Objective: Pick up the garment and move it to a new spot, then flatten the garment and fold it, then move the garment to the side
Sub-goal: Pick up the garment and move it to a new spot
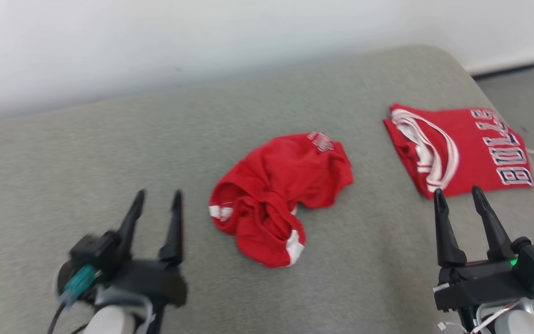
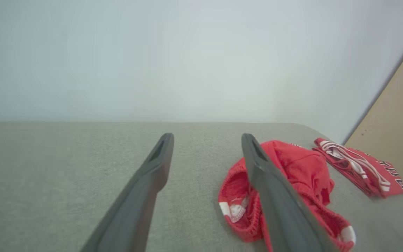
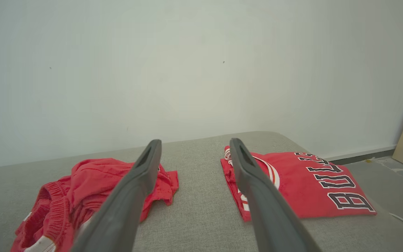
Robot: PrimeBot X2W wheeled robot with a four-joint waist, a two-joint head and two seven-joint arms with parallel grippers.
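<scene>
Two hands, fingers apart: left hand [image 1: 159,193] left of the crumpled red shorts [image 1: 278,195], right hand [image 1: 457,190] and folded Bulls jersey [image 1: 475,148] right of them.

Left tool [image 1: 159,193] and right tool [image 1: 456,190] apparently spread, empty.

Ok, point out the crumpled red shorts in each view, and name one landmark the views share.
Head view: shorts, centre of the picture.
Left wrist view: shorts, lower right, partly behind one finger.
Right wrist view: shorts, lower left, partly behind one finger.
Shared landmark: folded Bulls jersey, to the right of the shorts in every view.
</scene>
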